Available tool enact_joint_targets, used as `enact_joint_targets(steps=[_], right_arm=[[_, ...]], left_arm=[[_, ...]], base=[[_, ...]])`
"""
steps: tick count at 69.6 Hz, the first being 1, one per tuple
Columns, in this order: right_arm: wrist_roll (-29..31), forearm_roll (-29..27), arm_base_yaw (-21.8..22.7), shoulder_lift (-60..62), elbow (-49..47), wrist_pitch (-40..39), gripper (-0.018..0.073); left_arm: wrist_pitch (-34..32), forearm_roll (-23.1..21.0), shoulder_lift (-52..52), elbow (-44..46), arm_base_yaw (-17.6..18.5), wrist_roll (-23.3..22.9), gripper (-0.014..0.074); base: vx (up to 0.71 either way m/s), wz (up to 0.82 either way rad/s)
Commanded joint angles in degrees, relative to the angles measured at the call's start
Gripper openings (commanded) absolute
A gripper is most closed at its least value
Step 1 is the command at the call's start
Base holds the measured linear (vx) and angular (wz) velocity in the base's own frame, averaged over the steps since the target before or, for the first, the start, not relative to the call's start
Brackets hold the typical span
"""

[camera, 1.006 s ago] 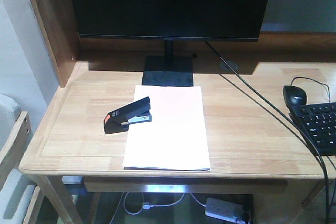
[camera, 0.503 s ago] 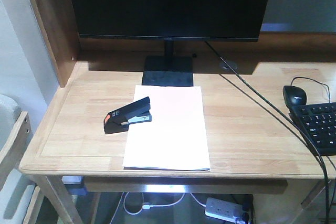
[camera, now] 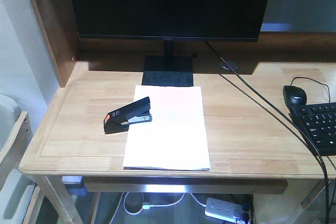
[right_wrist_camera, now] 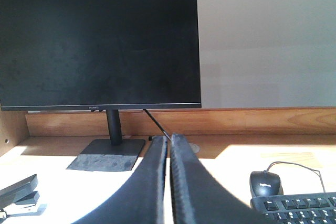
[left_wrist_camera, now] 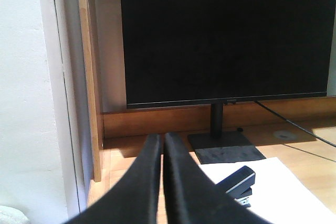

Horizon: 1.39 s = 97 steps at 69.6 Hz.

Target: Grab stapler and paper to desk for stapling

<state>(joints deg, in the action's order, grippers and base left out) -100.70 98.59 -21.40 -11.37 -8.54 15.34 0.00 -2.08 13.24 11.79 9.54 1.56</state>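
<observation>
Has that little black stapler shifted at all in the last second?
No. The stapler lies where it did, straddling the left edge of the paper, the same way off from the monitor base on the desk.

A large black flat monitor (camera: 169,4) stood at the worktop's back edge; a black mouse (camera: 294,95) and black keyboard (camera: 317,126) lay by its right edge.

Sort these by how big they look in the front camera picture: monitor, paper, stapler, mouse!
1. monitor
2. paper
3. stapler
4. mouse, about half the size of the stapler
</observation>
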Motion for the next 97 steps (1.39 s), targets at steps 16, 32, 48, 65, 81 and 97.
enact_joint_targets(steps=[16,32,48,65,81,97], right_arm=[[0.6,4.4,0.3,-0.4,-1.6,1.5,-0.0010],[0.6,4.4,0.3,-0.4,-1.6,1.5,-0.0010],[0.6,4.4,0.3,-0.4,-1.6,1.6,-0.0010],[0.6,4.3,0.3,-0.4,-1.6,1.6,-0.0010],[0.6,4.3,0.3,-0.4,-1.6,1.6,-0.0010],[0.6,4.3,0.3,-0.4,-1.6,1.6,-0.0010]], left_arm=[[-4.2,-0.5,-1.1,1.5,0.1,-0.1,-0.0006],[-6.7,-0.4,-8.4,-3.6,-0.3,0.3,-0.0006],[-3.0,-0.3,-15.2,-14.0,-5.6,-3.6,-0.0006],[0.0,2.9,-14.9,-13.9,-6.2,-3.8,-0.0006],[0.0,4.0,-14.9,-13.9,-6.2,-1.9,-0.0006],[0.0,4.0,-14.9,-13.9,-6.2,-1.6,-0.0006]], base=[[0.00,0.00],[0.00,0.00],[0.00,0.00],[0.00,0.00],[0.00,0.00],[0.00,0.00]])
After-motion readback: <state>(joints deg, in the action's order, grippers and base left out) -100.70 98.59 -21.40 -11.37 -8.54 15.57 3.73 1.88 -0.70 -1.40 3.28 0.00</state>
